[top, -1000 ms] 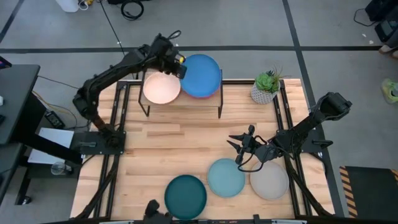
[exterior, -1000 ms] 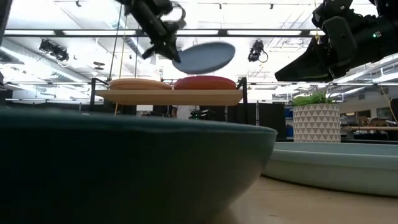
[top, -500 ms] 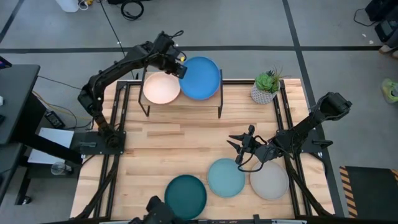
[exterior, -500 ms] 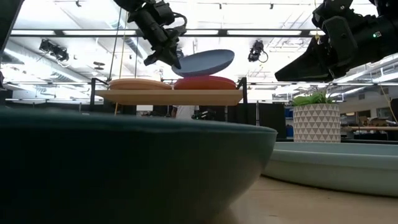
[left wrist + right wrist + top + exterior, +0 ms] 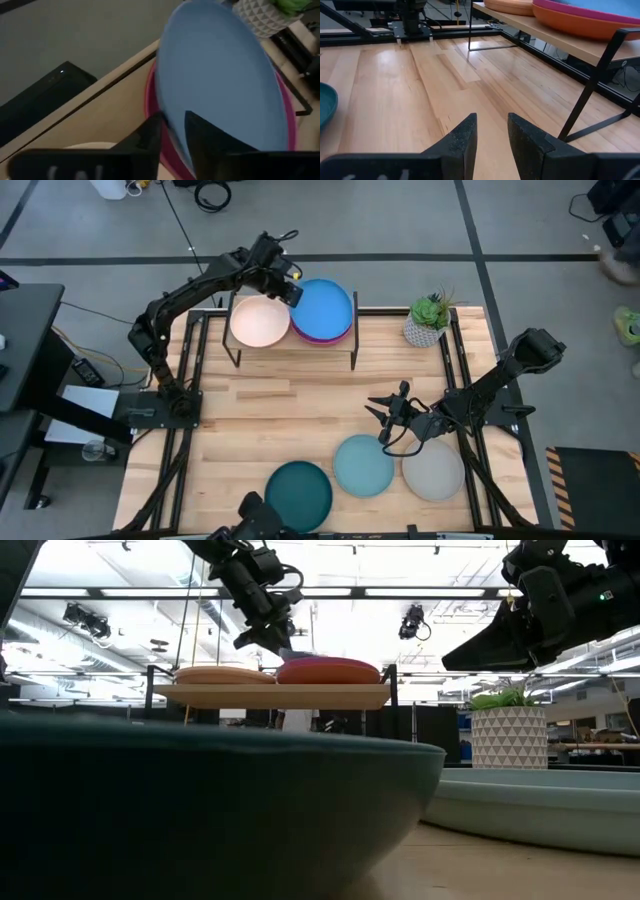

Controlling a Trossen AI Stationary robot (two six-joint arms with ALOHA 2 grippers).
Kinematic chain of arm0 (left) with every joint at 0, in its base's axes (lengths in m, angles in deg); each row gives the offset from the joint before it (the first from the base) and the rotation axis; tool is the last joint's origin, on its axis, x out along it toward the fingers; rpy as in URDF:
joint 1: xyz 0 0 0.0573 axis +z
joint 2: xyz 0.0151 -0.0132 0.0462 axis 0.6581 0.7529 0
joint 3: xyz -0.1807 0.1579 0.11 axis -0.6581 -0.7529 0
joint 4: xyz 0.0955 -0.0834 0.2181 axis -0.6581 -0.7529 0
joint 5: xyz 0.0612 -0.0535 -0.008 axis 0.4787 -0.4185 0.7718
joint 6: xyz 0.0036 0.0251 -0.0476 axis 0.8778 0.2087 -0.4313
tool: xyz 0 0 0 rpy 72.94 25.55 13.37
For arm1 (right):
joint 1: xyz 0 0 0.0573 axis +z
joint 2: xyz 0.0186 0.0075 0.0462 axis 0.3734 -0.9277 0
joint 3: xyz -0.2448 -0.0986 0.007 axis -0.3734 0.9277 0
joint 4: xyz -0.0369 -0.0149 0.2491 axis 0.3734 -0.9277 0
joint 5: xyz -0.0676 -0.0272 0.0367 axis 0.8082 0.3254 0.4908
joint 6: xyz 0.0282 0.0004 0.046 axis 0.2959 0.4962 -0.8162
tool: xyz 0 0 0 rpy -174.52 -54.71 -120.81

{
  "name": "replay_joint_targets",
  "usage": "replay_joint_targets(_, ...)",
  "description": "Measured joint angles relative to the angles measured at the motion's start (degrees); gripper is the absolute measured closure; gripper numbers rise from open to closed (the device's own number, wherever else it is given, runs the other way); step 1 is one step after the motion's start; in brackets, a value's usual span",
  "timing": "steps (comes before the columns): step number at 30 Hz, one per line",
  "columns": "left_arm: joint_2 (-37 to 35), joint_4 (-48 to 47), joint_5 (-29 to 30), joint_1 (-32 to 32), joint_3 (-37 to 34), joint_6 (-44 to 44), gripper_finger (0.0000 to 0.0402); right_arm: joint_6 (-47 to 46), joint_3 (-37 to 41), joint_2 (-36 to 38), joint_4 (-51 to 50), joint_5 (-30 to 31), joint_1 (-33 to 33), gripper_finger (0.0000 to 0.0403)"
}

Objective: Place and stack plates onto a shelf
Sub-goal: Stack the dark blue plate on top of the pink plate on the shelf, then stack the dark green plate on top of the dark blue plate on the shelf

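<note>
My left gripper (image 5: 291, 292) is over the shelf (image 5: 300, 352) at the table's far edge, letting go of the blue plate (image 5: 323, 307). The blue plate lies on a pink plate (image 5: 330, 338), which sits on an orange one (image 5: 580, 27). A cream plate (image 5: 260, 322) sits on the shelf's left half, on top of a tan one (image 5: 512, 6). My right gripper (image 5: 384, 416) hangs open and empty above the table's right middle. The dark teal (image 5: 298, 494), light blue (image 5: 363, 466) and grey (image 5: 433, 471) plates lie flat along the near edge. My left gripper has the blue plate's rim (image 5: 172, 131) between its two opening fingers (image 5: 150, 134), on the plate's left side next to the cream plate. The fingers come from the table's far left, slanting down. The plate rests almost level on the pink plate (image 5: 150, 100).
A potted plant (image 5: 430, 320) in a white pot stands right of the shelf. Black frame rails (image 5: 462, 370) run along the table's left and right sides. Bare wood (image 5: 290, 405) lies between the shelf and the near row of plates.
My left gripper has gone down toward the shelf with the blue plate. The plate was tilted and clear above the pink plate; it now lies almost level on it, between the gripper's opening fingers.
</note>
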Motion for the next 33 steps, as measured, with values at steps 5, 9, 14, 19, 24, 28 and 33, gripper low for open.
replay_joint_targets(5,0.0,0.3,-2.9,0.04,0.0,-0.07,0.0258,0.02,0.0,0.0,0.0,-0.01,0.0,0.0287)
replay_joint_targets(9,0.02,-1.21,-4.24,0.03,1.67,2.82,0.0234,0.02,0.0,0.0,0.0,-0.01,0.0,0.0287)
replay_joint_targets(14,-0.71,-5.5,-7.89,-3.72,7.29,17.89,0.0231,0.02,0.0,0.0,-0.13,-0.01,0.0,0.0287)
replay_joint_targets(19,-2.78,-15.43,-5.39,-16.73,7.77,31.9,0.0236,0.83,0.0,0.0,-0.55,0.84,0.08,0.0287)
replay_joint_targets(24,-2.78,-17.69,2.76,-31.98,3.42,31.41,0.0237,0.85,0.0,0.0,-0.55,1.57,0.22,0.0287)
replay_joint_targets(28,-2.75,-15.84,6.54,-42.35,-1.91,25.52,0.0237,0.5,0.0,0.0,-0.56,1.57,0.8,0.0287)
replay_joint_targets(33,-2.75,-10.16,7.56,-50.64,-11.38,13.69,0.0237,0.48,0.0,0.0,-0.06,1.57,1.25,0.0287)
